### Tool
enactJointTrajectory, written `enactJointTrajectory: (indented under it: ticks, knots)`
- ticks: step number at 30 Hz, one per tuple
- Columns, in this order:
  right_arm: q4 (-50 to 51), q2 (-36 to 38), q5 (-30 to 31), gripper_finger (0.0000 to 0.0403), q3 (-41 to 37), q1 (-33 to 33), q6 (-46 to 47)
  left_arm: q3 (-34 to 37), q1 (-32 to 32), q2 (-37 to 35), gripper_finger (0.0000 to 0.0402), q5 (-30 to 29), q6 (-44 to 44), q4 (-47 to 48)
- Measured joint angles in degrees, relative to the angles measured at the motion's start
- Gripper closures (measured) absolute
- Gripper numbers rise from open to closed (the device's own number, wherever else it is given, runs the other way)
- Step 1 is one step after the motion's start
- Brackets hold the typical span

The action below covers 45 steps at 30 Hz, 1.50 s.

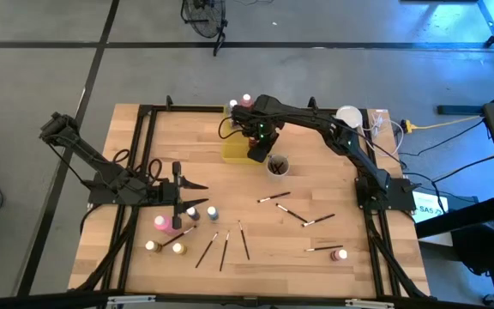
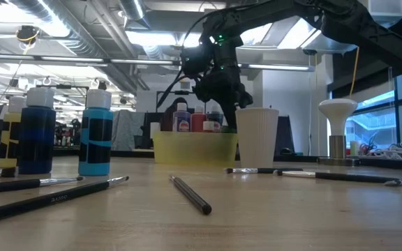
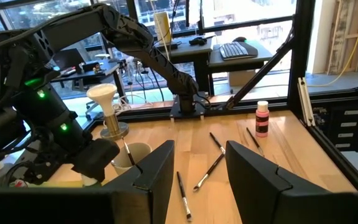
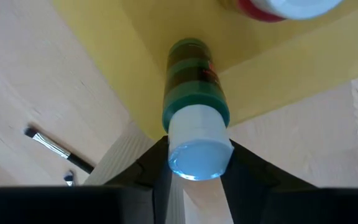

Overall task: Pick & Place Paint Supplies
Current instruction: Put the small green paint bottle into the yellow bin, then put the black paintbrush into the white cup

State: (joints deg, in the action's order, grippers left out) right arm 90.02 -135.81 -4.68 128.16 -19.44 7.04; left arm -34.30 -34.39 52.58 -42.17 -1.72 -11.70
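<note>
I have the right gripper clamped on a green bottle's white cap, hanging it upright over the yellow tray at the far side for a straight drop. My left gripper waits part-open and empty above the near-left bottles.

High view: overhead, facing straight down, covering the whole table. Low view: table-top level, facing across the table toward the tray at frame centre. Left wrist view: faces across the table. Right wrist view: very close above the tray, shared with both fixed views.
</note>
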Motion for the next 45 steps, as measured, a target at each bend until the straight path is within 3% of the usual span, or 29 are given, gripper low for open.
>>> enactJointTrajectory:
  ticks: [15, 30, 38, 45]
  knots:
    - [0.0, 0.1, 0.0, 0.0205, 0.0, 0.0, 0.1, 0.0, 0.0, 0.0, 0.0261, 0.2, 0.0, 0.3]
    - [0.0, 3.1, 3.4, 0.0201, 6.4, 0.0, -1.1, 0.0, 0.0, 0.0, 0.0261, 0.2, 0.1, 0.3]
    - [0.0, 9.8, 1.0, 0.0201, 6.5, 1.3, -0.8, 0.0, 0.0, 0.0, 0.0261, 0.5, 2.8, 1.3]
    - [0.0, 15.8, -4.0, 0.0201, 6.5, 6.5, -0.6, -4.0, 0.0, -1.2, 0.0261, 7.3, 9.0, 9.8]
